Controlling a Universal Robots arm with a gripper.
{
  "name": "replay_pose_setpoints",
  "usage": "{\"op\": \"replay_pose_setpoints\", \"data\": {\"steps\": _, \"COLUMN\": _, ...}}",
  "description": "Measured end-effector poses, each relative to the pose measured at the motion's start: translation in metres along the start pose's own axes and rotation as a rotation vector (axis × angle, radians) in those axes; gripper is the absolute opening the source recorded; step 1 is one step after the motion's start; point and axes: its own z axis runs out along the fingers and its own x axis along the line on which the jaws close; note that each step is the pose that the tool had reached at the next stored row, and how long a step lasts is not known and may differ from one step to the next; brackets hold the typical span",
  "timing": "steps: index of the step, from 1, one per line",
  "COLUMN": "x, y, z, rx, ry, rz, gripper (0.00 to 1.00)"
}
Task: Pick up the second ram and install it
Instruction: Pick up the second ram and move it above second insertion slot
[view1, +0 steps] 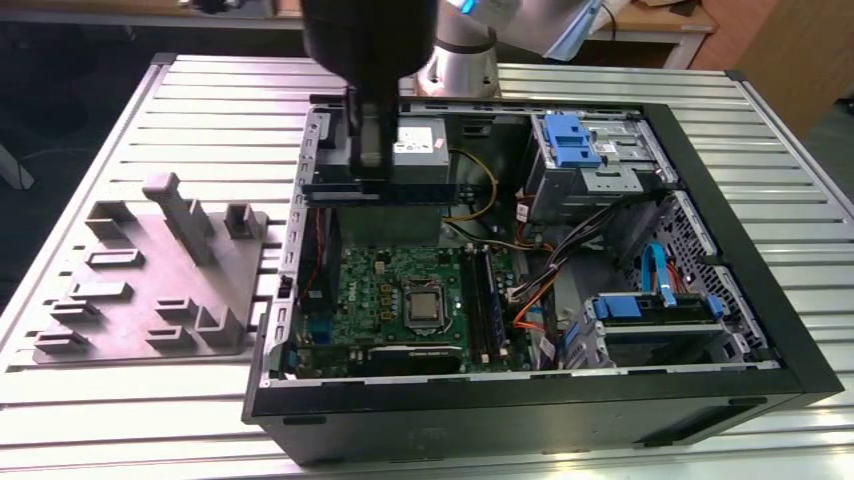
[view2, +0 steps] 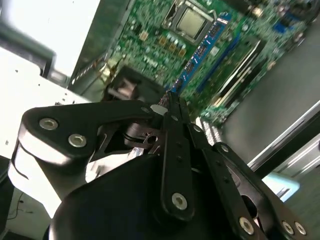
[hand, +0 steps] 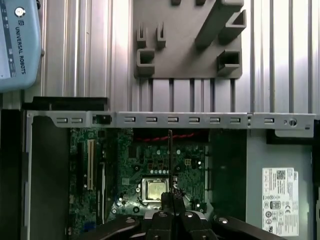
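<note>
Nearest, in the first wrist view the gripper is clamped on the second ram, which shows edge-on as a thin dark line over the motherboard, its chips hidden. Beyond it lie the case's slotted rail and the grey tray on the ribbed table. In the exterior view the blurred arm masks the grip, while the second wrist view shows the ram's blue face beside the processor socket.

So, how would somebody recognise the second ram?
Start at the open black computer case and its green motherboard. Over it, the black gripper holds the second ram in shut jaws: a thin dark memory stick, seen edge-on. Unlike mounted parts, it hangs free.
</note>
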Motion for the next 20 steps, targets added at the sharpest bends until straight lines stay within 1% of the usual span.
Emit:
{"op": "replay_pose_setpoints", "data": {"steps": 8, "x": -0.0002, "y": -0.0361, "z": 0.0006, "rx": -0.0049, "ry": 0.0000, "rz": 0.000, "gripper": 0.08}}
{"op": "replay_pose_setpoints", "data": {"steps": 11, "x": -0.0001, "y": -0.0460, "z": 0.0038, "rx": -0.0076, "ry": -0.0001, "rz": 0.000, "gripper": 0.08}}
{"op": "replay_pose_setpoints", "data": {"steps": 15, "x": 0.0002, "y": -0.0535, "z": 0.0106, "rx": -0.0096, "ry": 0.0001, "rz": 0.001, "gripper": 0.08}}
{"op": "replay_pose_setpoints", "data": {"steps": 20, "x": 0.0002, "y": -0.0541, "z": 0.0112, "rx": -0.0097, "ry": 0.0002, "rz": 0.001, "gripper": 0.08}}
